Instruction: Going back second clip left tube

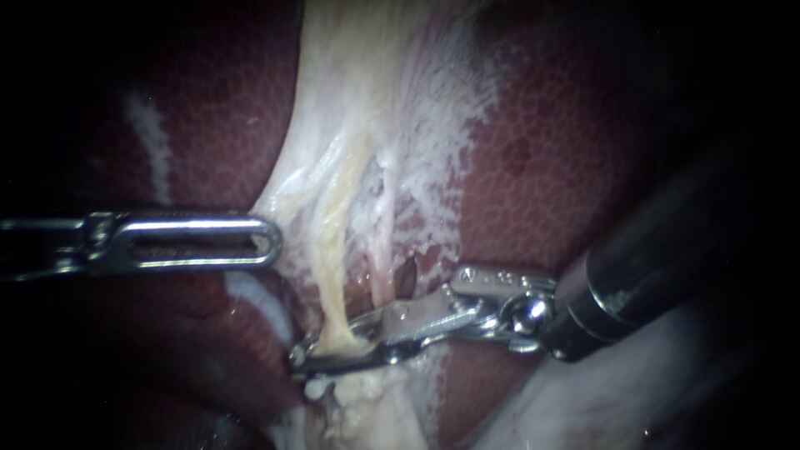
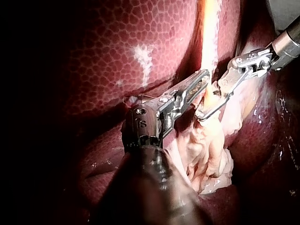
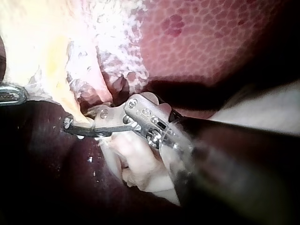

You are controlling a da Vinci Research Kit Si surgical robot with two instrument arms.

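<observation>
The left tube [image 1: 333, 250] is a pale yellow strand running down from the white tissue [image 1: 375, 100] between the liver lobes. My right instrument [image 1: 327, 346] comes in from the right, and its thin jaws are closed on the lower end of that tube. In the left wrist view the right instrument [image 2: 206, 110] forms a narrow loop around the strand. I cannot make out a clip on the tube. My left instrument [image 1: 271, 242] lies level from the left, its slotted jaws shut, the tip against the edge of the pale tissue beside the tube [image 2: 208, 42].
A thinner pinkish tube [image 1: 382, 242] runs just right of the yellow one. Dark red liver [image 1: 542, 150] lies on both sides. Lumpy pale tissue [image 2: 211, 154] sits under both instruments. The right instrument's thick dark shaft [image 1: 658, 250] fills the right side.
</observation>
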